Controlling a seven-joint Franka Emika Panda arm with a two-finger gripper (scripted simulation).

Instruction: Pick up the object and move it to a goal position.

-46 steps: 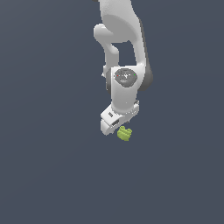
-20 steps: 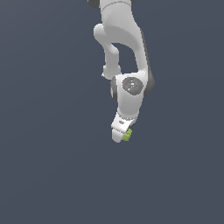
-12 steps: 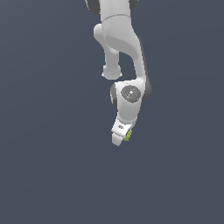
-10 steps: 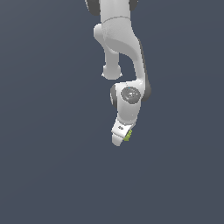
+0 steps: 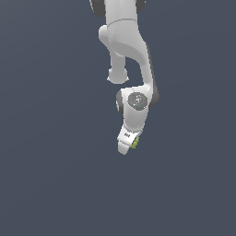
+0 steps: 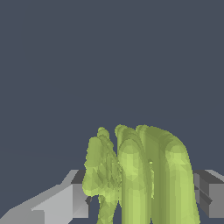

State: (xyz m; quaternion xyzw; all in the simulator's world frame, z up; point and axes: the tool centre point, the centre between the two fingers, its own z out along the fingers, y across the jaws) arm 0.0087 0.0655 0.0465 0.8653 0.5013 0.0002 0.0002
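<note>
The white robot arm [image 5: 126,50] reached down over the plain dark grey surface [image 5: 50,175]. Its white gripper [image 5: 126,146] was closed on the small lime yellow-green lumpy object [image 6: 144,175], which sat between the two grey fingers [image 6: 57,203]. In the exterior view only a green edge [image 5: 135,143] showed beside the gripper.
</note>
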